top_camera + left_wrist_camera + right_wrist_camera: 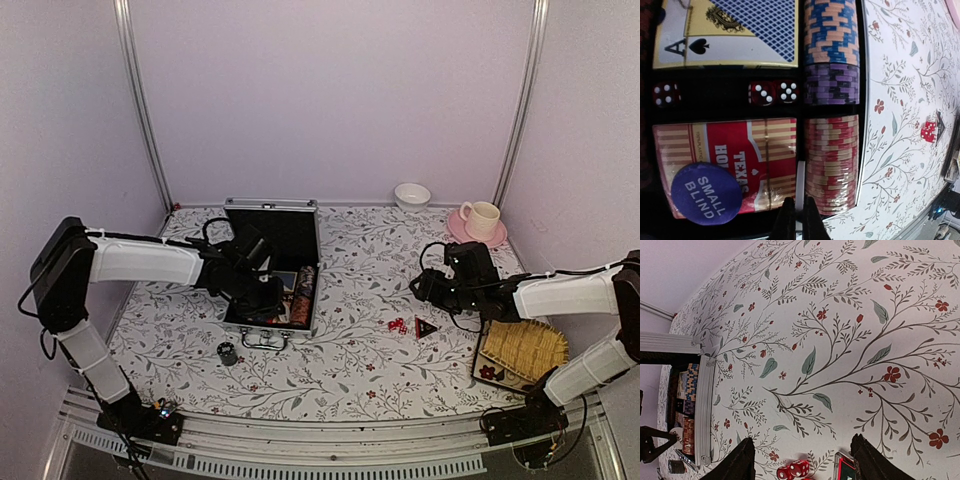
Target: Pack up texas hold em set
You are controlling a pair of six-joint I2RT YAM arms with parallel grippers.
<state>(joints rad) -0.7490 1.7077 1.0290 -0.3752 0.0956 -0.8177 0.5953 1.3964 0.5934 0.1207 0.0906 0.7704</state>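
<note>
The silver case [312, 292] lies open at centre left with its lid upright. Inside it are a blue card deck [730, 30], a red card box [735, 160], red dice [761, 93], rows of chips [832, 160] and a blue "small blind" button [705, 192]. My left gripper [799, 220] is over the case [860, 90], shut on a thin white chip [800, 182] that stands on edge between the red box and the red chips. My right gripper [802, 460] hangs open above the table. Loose red dice [795, 470] and the triangular marker [846, 470] lie just below its fingers.
A cream cup on a pink saucer [480, 220] and a white bowl [412, 195] stand at the back right. A yellow woven tray [520, 352] lies near the right arm's base. A small dark cylinder [227, 353] sits on the table in front of the case.
</note>
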